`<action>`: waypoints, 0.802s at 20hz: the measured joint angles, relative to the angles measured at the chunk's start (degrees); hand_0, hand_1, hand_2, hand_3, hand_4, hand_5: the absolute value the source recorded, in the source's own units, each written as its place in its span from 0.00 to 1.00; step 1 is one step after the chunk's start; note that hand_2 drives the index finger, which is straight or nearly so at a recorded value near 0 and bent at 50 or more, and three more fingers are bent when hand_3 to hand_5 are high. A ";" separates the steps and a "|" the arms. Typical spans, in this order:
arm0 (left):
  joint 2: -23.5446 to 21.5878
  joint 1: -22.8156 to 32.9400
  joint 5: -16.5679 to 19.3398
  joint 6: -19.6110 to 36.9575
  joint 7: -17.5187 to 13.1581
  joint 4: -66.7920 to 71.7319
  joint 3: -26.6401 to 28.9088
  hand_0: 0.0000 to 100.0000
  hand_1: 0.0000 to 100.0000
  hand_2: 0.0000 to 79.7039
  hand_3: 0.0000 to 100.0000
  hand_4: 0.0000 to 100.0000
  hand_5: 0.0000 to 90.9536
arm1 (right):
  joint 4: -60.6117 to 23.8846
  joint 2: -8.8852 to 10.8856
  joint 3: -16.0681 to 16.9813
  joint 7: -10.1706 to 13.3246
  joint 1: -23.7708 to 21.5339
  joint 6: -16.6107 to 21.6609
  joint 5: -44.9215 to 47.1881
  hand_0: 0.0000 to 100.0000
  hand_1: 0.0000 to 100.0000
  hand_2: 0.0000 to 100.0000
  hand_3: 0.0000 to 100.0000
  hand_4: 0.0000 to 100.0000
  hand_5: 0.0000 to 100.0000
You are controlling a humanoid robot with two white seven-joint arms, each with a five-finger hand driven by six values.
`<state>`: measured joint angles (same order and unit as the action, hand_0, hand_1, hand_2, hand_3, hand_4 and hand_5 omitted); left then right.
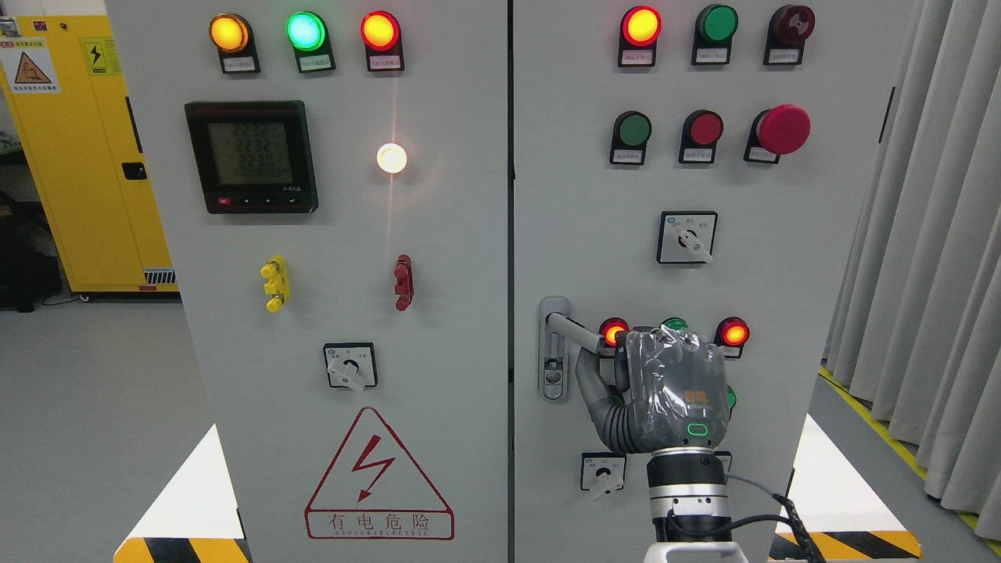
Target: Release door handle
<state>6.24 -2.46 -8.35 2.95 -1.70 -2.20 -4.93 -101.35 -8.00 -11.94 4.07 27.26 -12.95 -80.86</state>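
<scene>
The grey door handle point(575, 327) sits on the left edge of the right cabinet door point(782, 313), its lever swung out to the right from the lock plate point(554, 367). My right hand point(665, 387), in a grey glove, comes up from the bottom edge. Its fingers are curled beside the lever's outer end and the thumb point(594, 387) lies below it. The lever's tip is in view just above the thumb. The left hand does not show.
The grey electrical cabinet has lit lamps, push buttons, a red emergency button point(783, 129), rotary switches point(687, 237) and a meter point(252, 156). A yellow cabinet point(78, 156) stands at the far left. Grey curtains point(923, 274) hang at the right.
</scene>
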 measured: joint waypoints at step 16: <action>0.00 0.00 0.00 0.00 0.00 0.00 0.00 0.12 0.56 0.00 0.00 0.00 0.00 | -0.05 -0.01 0.09 -0.02 0.41 0.00 -0.01 0.61 0.37 1.00 1.00 1.00 1.00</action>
<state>6.24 -2.46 -8.35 2.95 -1.70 -2.20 -4.93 -101.40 -8.01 -11.85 4.05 27.66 -12.94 -80.87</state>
